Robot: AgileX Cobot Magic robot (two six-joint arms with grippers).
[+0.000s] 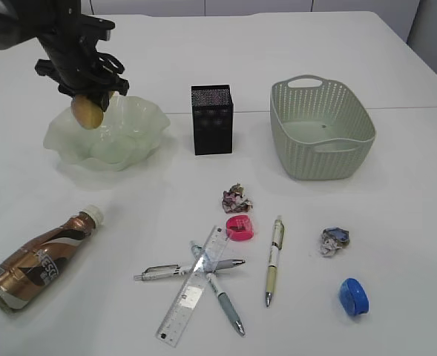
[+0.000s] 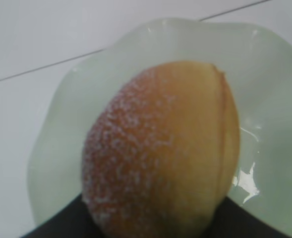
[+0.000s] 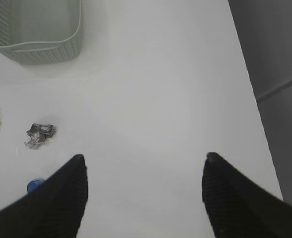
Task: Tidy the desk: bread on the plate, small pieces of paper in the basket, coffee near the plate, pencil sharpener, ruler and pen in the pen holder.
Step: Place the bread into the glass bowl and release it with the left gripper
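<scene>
Filling the left wrist view, the bread (image 2: 160, 148) hides the left gripper's (image 1: 92, 100) jaws; that gripper clamps the bread above the plate. The right gripper (image 3: 143, 193) shows only two fingertips (image 3: 61, 198), spread wide over bare counter (image 3: 150, 89), with a paper wad (image 3: 40, 133) and the basket (image 3: 41, 34) off to its left.

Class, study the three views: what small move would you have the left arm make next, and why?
Probably lower a little and release. The left end effector holds the bread over the plate, and the left wrist view shows the bun centred above the green dish, not yet resting in it.
</scene>
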